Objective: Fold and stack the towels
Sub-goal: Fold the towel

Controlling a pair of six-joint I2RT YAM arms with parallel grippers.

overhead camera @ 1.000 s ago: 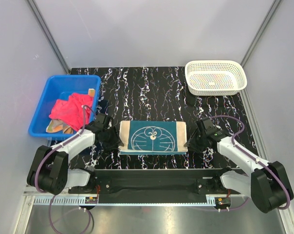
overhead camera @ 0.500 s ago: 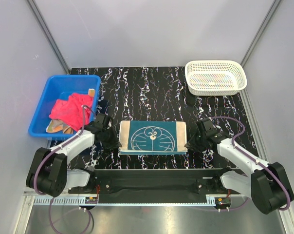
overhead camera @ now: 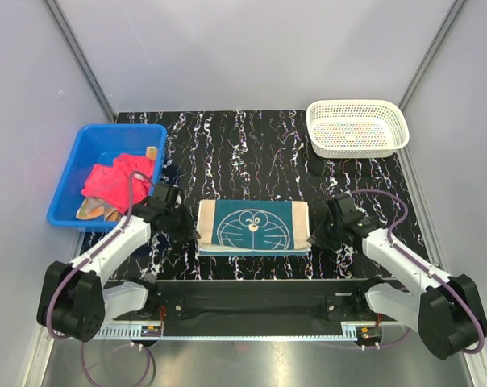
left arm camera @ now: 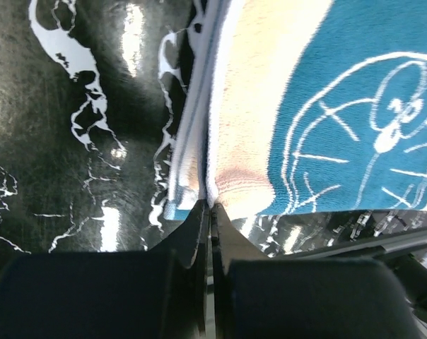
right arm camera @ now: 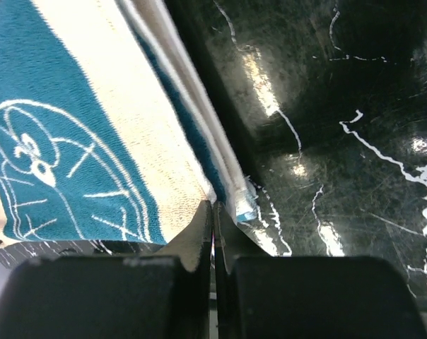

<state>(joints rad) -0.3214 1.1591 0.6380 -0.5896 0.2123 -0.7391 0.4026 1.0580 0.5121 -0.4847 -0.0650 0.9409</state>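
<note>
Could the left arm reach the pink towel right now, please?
Probably not at once: the left gripper is shut on a corner of the teal towel. The pink towel lies close by in the open blue bin, so after letting go it likely could.

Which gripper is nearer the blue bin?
Left. The left gripper pinches the teal towel just off the bin; the right gripper pinches its opposite side.

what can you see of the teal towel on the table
The teal towel is a terry cloth with a white cartoon face and beige bands at its left and right ends. It lies flat, face up, on the black marbled table. Its edges show stacked layers, so it looks folded. The left gripper and right gripper are shut on its near corners.
</note>
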